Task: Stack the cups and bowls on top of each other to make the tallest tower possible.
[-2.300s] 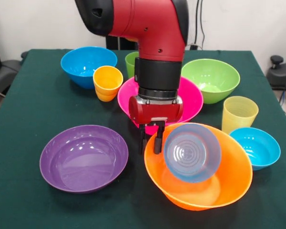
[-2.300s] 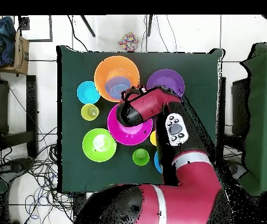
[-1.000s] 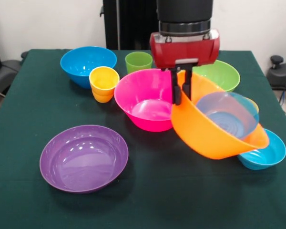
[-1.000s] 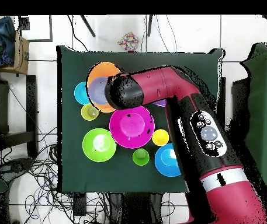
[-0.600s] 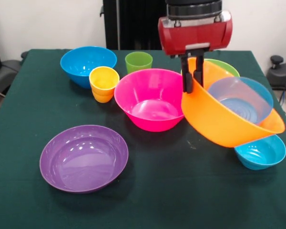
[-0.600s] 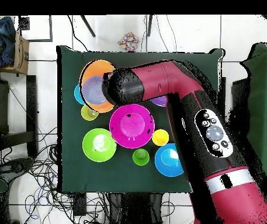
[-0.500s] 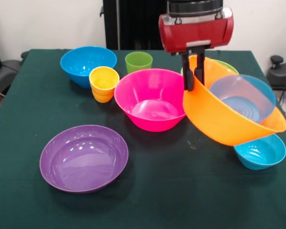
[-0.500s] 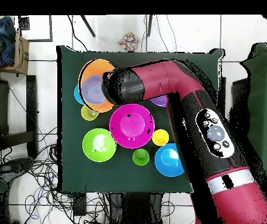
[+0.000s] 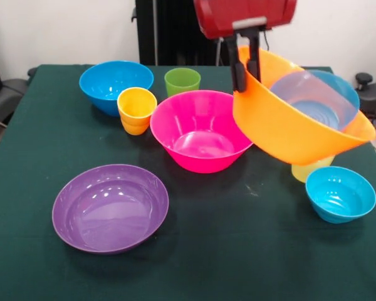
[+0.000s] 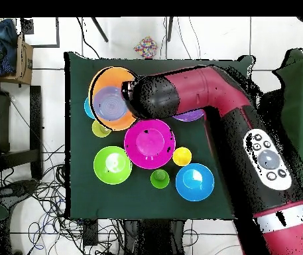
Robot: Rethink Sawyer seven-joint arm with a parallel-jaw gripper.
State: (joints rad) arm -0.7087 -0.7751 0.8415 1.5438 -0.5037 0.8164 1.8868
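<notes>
My gripper (image 9: 245,70) is shut on the near-left rim of the large orange bowl (image 9: 282,135), one finger outside the wall and one inside. The bowl hangs tilted in the air with a small translucent blue bowl (image 9: 313,103) lying in it. The pink bowl (image 9: 200,128) sits on the table just left of it. Below the orange bowl stands the pale yellow cup (image 9: 310,170), partly hidden, beside another small blue bowl (image 9: 338,193). In the overhead view the orange bowl (image 10: 128,121) is held above the table's upper left, and the arm covers the gripper.
The purple bowl (image 9: 109,207) lies at the front left. The medium blue bowl (image 9: 116,84), yellow-orange cup (image 9: 138,110) and green cup (image 9: 182,81) stand at the back. The green bowl (image 10: 112,165) shows only from overhead. The green tablecloth (image 9: 238,251) ends near the small blue bowl.
The gripper has risen with the orange bowl and its small blue bowl, carrying them clear of the table. The pale yellow cup now shows beneath the bowl.
</notes>
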